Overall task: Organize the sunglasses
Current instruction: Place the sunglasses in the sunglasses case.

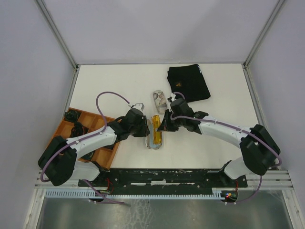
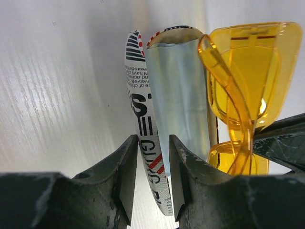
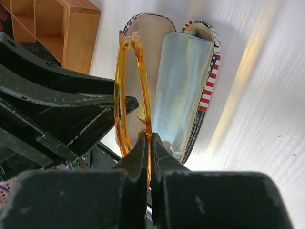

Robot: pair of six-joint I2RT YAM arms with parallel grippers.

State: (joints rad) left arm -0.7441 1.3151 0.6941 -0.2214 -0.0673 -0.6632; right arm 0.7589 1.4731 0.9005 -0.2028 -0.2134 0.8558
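Observation:
The orange-amber sunglasses (image 1: 156, 130) (image 2: 248, 71) (image 3: 131, 86) are held folded on edge above an open printed glasses case (image 1: 155, 142) (image 2: 143, 119) (image 3: 207, 95) at the table's middle. A light blue cloth (image 2: 178, 95) (image 3: 183, 86) lies in the case below them. My right gripper (image 1: 162, 125) (image 3: 150, 136) is shut on the thin orange frame from the right. My left gripper (image 1: 147, 128) (image 2: 153, 138) comes in from the left, and its jaws hold the case's printed side wall between them.
A second printed oval case (image 1: 159, 100) lies just behind the two grippers. A black fabric bag (image 1: 188, 82) sits at the back right. An orange wooden compartment tray (image 1: 102, 121) (image 3: 78, 33) stands at the left, close to my left arm.

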